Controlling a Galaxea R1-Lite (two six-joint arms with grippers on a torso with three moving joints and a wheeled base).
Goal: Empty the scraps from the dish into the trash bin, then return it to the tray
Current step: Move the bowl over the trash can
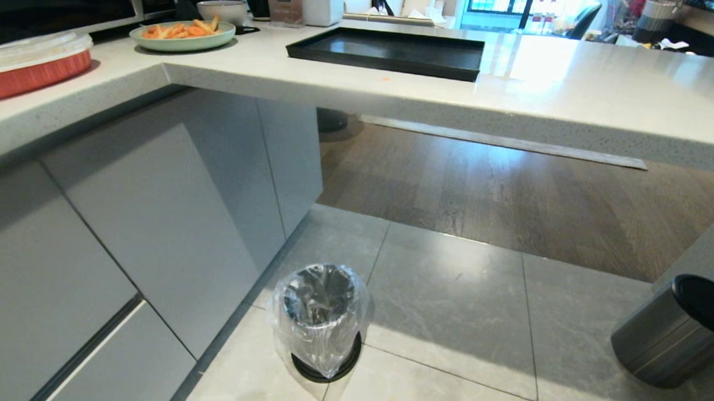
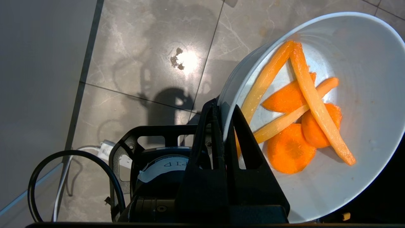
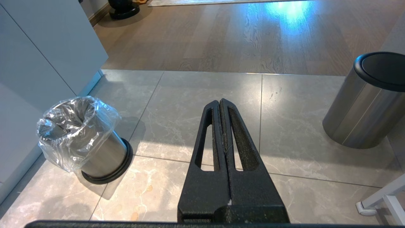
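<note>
On the floor stand two bins. The trash bin (image 1: 319, 321), a small shiny metal cylinder lined with a crinkly clear bag, stands just beside the grey cabinet fronts (image 1: 148, 214); in the head view nothing is seen inside it. The dark steel bin with the black top (image 1: 680, 330) stands well apart from it, on the robot's right side. The tiled floor (image 1: 449, 303) lies between them.

On the counter (image 1: 552, 94) above lies the black tray (image 1: 389, 52), with nothing seen on it. Further to the left is a wide pale green plate (image 1: 182, 37) with a heap of orange and yellow pieces, behind it a grey-beige bowl (image 1: 222, 10), and near the left edge a red dish with a clear lid (image 1: 28, 64).

The left gripper (image 2: 221, 126) is pinching the rim of the dish (image 2: 364, 126), one finger inside and one outside. The dish is tilted and is held over the floor tiles. In it lie the scraps (image 2: 294, 126): about three orange carrot slices and three pale yellow sticks crossing over them.

The right gripper (image 3: 220, 104) has its fingers pressed together and holds nothing; it is held high over the floor, between the two bins.
</note>
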